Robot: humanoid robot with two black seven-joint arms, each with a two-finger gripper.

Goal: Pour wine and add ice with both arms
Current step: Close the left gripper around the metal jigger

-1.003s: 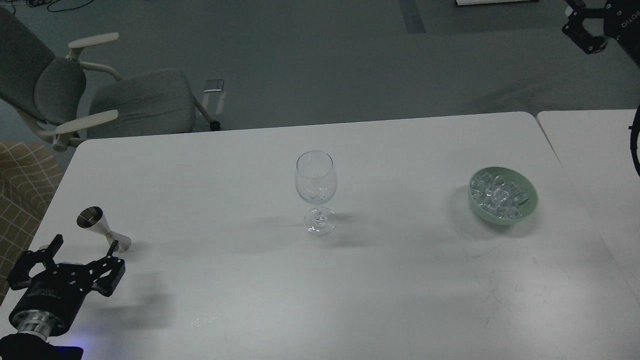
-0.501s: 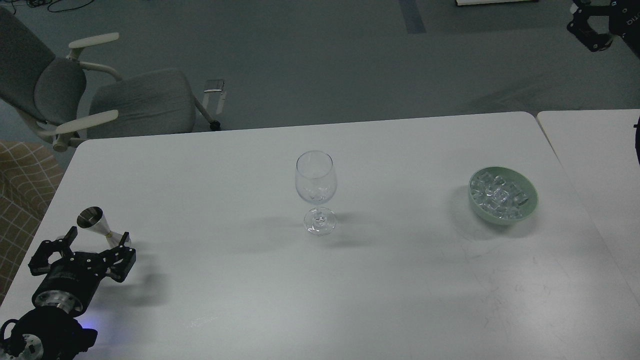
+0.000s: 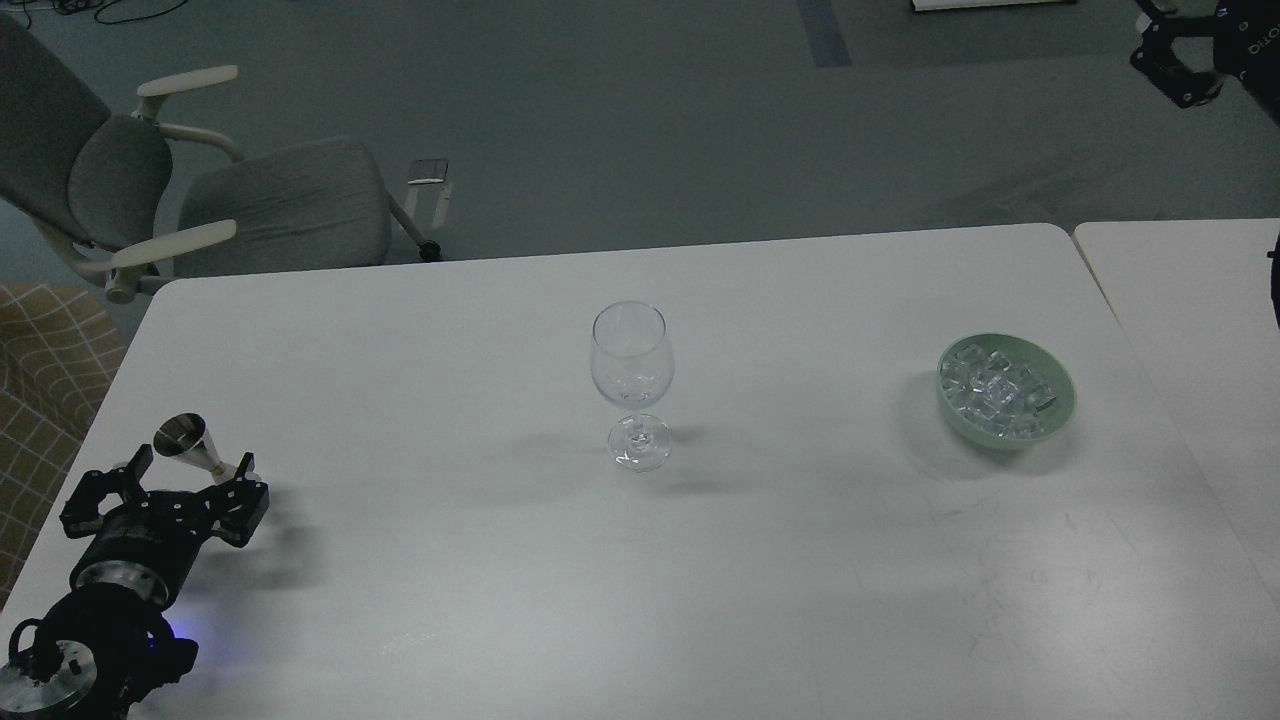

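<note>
Heaping ice [image 3: 1000, 390] fills the green bowl [image 3: 1062, 412].

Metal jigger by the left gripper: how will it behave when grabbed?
The jigger looks like polished metal, so probably rigid but slippery. Its narrow waist and small foot suggest it tips easily if the open left gripper nudges it. Once down, its cone shape would likely roll in an arc.
</note>
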